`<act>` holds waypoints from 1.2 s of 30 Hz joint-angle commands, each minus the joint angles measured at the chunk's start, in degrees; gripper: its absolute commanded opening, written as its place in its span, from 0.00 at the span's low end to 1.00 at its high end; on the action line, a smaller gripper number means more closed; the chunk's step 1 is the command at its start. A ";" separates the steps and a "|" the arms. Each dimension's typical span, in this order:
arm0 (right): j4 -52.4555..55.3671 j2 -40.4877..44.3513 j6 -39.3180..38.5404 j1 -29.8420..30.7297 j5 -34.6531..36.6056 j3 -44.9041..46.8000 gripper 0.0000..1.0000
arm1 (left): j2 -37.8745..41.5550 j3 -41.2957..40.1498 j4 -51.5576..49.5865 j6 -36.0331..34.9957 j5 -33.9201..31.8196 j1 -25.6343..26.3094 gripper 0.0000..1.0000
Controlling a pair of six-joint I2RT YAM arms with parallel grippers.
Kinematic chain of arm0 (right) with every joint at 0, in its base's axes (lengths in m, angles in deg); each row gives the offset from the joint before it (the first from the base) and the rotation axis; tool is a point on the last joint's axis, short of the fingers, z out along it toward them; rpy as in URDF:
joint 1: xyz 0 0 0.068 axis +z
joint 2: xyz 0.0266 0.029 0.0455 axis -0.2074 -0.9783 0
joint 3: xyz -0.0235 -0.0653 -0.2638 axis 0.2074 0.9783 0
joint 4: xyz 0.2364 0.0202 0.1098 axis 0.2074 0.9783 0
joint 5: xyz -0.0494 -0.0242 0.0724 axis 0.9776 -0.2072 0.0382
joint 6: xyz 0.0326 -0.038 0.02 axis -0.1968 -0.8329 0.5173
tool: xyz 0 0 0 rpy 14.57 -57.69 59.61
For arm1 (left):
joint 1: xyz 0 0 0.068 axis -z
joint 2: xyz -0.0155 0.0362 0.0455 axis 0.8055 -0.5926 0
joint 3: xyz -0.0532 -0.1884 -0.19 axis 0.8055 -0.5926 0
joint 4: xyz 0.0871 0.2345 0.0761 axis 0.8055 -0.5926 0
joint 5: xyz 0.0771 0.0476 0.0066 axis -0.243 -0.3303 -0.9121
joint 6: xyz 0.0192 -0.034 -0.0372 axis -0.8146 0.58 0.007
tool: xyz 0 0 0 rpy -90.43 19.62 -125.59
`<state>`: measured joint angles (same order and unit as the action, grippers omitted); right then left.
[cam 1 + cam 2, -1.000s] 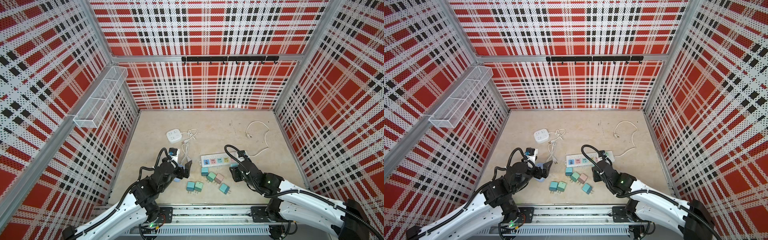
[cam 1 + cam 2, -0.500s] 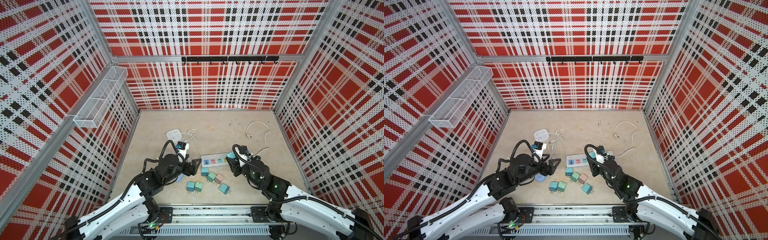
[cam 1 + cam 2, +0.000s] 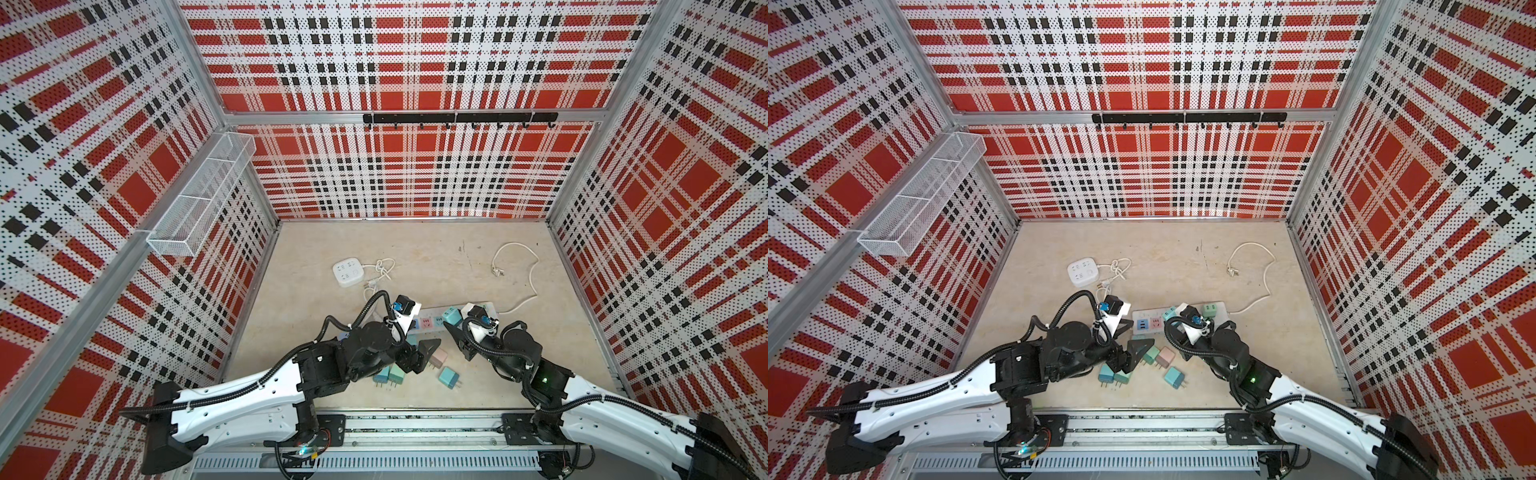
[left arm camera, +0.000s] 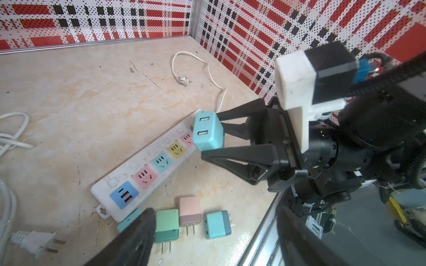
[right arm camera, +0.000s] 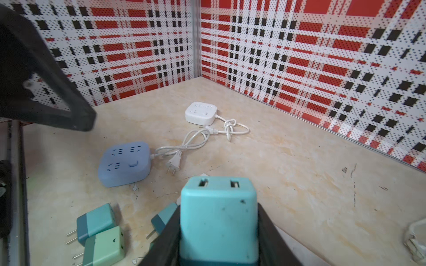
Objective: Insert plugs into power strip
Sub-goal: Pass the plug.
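A teal plug [image 4: 207, 134] is held between the narrowed jaws of the right gripper [image 4: 211, 135], tilted over the power strip [image 4: 136, 165]; its prongs have not entered yet. Just beyond it, a mint plug [image 3: 1210, 309] is seated in the strip's end socket. The left gripper [image 3: 424, 355] is spread wide over loose plugs [image 4: 190, 210] beside the strip's near edge. A wire basket [image 3: 199, 199] is mounted high, well off to its outer side. Floor with a white socket block and cables on it is seen ahead of both grippers up to the back wall [image 3: 407, 174].
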<state>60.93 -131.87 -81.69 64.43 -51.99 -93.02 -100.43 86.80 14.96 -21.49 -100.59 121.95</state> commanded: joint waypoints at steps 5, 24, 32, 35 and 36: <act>-16.33 -0.35 -7.82 2.02 -7.02 4.87 0.00 | 1.23 -3.07 7.63 4.35 2.63 -3.21 0.83; -19.41 -3.65 -8.68 4.29 -11.43 1.06 0.00 | -3.41 -1.07 9.70 3.98 7.25 -5.01 0.76; -19.69 -3.26 -8.75 5.60 -12.04 1.11 0.00 | -7.51 0.95 10.21 4.04 9.62 -4.84 0.62; -19.97 -3.11 -8.66 6.20 -11.82 1.11 0.00 | -7.73 1.10 10.31 4.01 10.32 -4.53 0.51; -20.14 -3.11 -8.56 6.34 -11.84 1.12 0.00 | -7.70 1.06 10.39 3.90 10.72 -4.44 0.45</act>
<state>45.44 -135.93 -89.56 70.20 -63.29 -90.48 -108.03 86.41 24.18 -17.97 -91.26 117.09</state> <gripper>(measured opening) 0.441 0.488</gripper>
